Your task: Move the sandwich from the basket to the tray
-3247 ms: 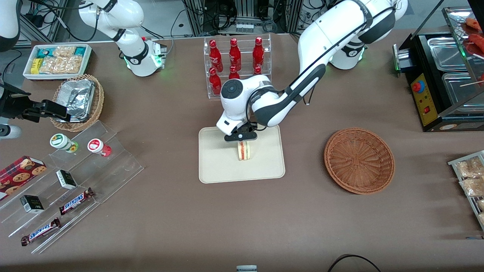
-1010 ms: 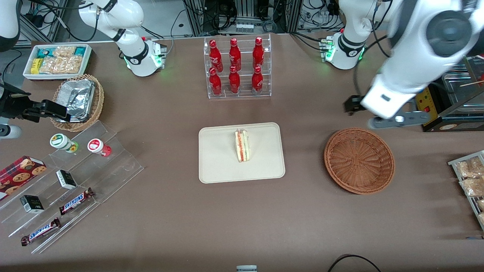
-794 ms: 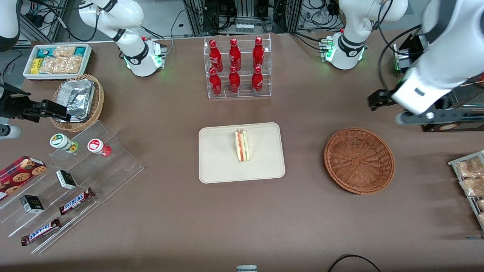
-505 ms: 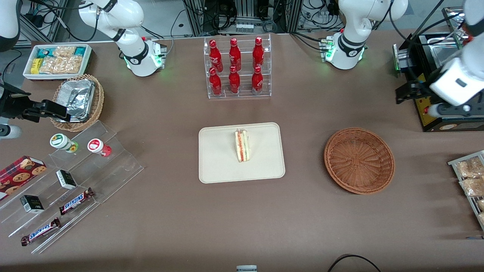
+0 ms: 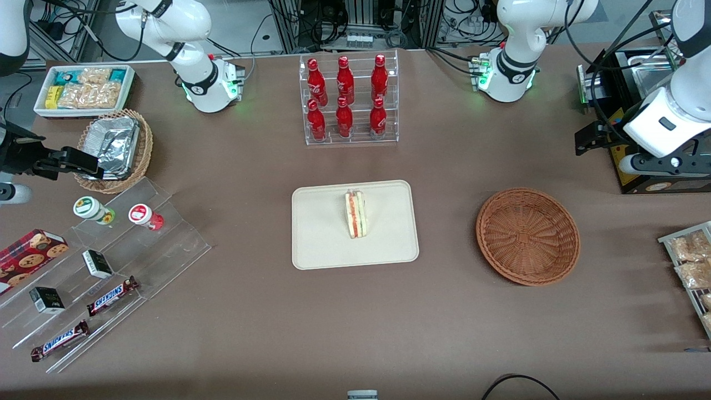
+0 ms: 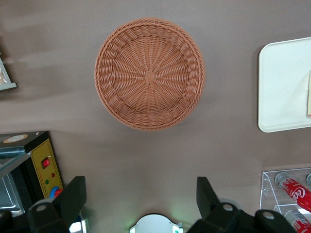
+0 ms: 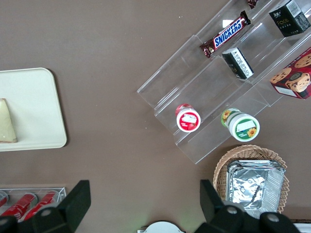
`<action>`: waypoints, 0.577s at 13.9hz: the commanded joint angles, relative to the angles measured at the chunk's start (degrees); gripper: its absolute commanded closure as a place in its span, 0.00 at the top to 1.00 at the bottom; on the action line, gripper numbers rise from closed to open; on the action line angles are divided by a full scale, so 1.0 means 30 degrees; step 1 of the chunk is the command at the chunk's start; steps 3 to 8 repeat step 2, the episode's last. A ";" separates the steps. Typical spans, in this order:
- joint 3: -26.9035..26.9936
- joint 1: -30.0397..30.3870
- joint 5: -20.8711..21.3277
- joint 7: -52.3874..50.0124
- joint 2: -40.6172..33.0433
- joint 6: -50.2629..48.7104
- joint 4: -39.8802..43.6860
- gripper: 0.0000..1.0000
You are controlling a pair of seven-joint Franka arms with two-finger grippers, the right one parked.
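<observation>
The sandwich (image 5: 355, 214) stands on its edge on the cream tray (image 5: 322, 244), its striped filling facing up. The reddish-brown basket (image 5: 527, 236) lies empty beside the tray, toward the working arm's end of the table. My left gripper (image 5: 664, 164) hangs high over the black machine at that end, farther from the front camera than the basket. In the left wrist view the gripper (image 6: 141, 196) is open with nothing between its fingers, well apart from the basket (image 6: 149, 73), the tray (image 6: 284, 87) and a sliver of the sandwich (image 6: 309, 90).
A clear rack of red bottles (image 5: 347, 100) stands farther from the front camera than the tray. A black machine (image 5: 639, 116) and a wire rack of packets (image 5: 691, 261) flank the basket. A tan basket with foil (image 5: 114, 147) and acrylic snack shelves (image 5: 105, 261) sit at the parked arm's end.
The gripper let go of the sandwich on the tray, rose, and swung past the basket to the working arm's end. The sandwich has stayed on the tray.
</observation>
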 commanded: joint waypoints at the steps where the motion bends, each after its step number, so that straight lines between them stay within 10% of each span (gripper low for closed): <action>1: 0.0189 0.0285 -0.0122 0.0311 0.0227 -0.0126 0.0590 1.00; 8: 0.0396 0.0140 -0.0123 0.0282 0.0227 -0.0329 0.0561 1.00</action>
